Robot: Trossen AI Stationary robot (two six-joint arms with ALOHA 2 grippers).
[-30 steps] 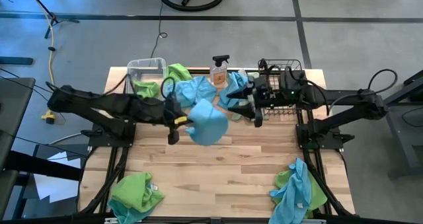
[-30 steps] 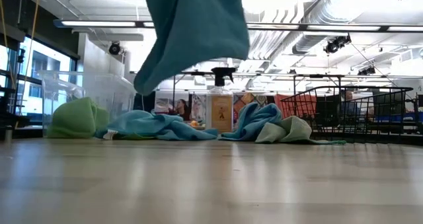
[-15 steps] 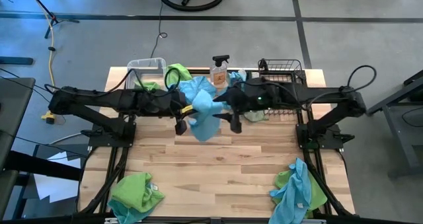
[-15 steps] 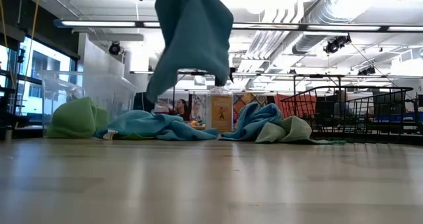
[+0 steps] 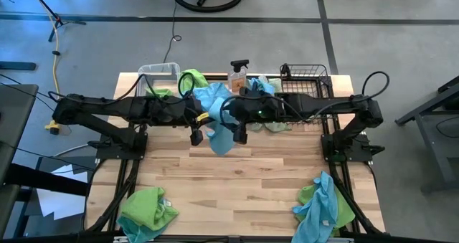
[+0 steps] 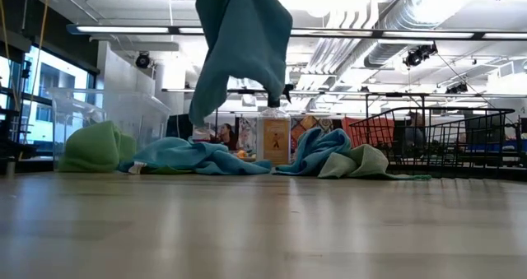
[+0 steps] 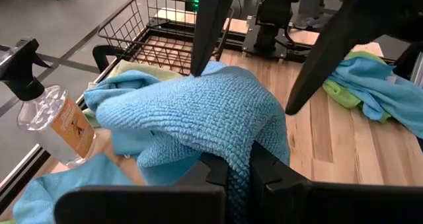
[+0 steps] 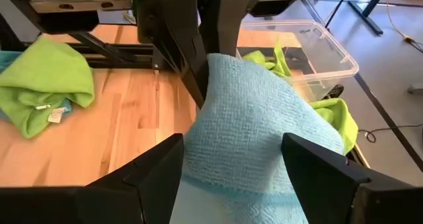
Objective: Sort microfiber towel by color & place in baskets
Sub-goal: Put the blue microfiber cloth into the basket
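Observation:
A sky blue microfiber towel (image 5: 219, 135) hangs above the table's middle, in the low view (image 6: 243, 40) from the picture's top. My left gripper (image 5: 201, 122) reaches in from the left and is shut on it (image 7: 239, 178). My right gripper (image 5: 235, 125) has come in from the right and is open, one finger on either side of the same towel (image 8: 251, 118). More blue and green towels (image 5: 211, 96) lie by the far edge between the clear tub (image 5: 159, 74) and the black wire basket (image 5: 308, 74). My left gripper pinches a bunched fold of the blue towel (image 7: 231, 151) between its two fingers, coming level from the table's left. The towel drapes over and hangs below the fingers, lifted clear of the table, with its lowest corner (image 6: 200, 114) free. Whether my right gripper's open fingers touch the towel, I cannot tell.
A spray bottle (image 5: 239, 74) stands at the far edge between tub and basket. Green cloth lies in front of the tub. A green pile (image 5: 147, 207) lies at the near left corner, a green and blue pile (image 5: 323, 203) at the near right. Bare wood lies between.
My right gripper has swung from beside the wire basket toward the table's left, up to the hanging towel, and now straddles it. My left gripper has shifted slightly toward the far edge. The towel, spread wide a second ago, now hangs as a narrower drape.

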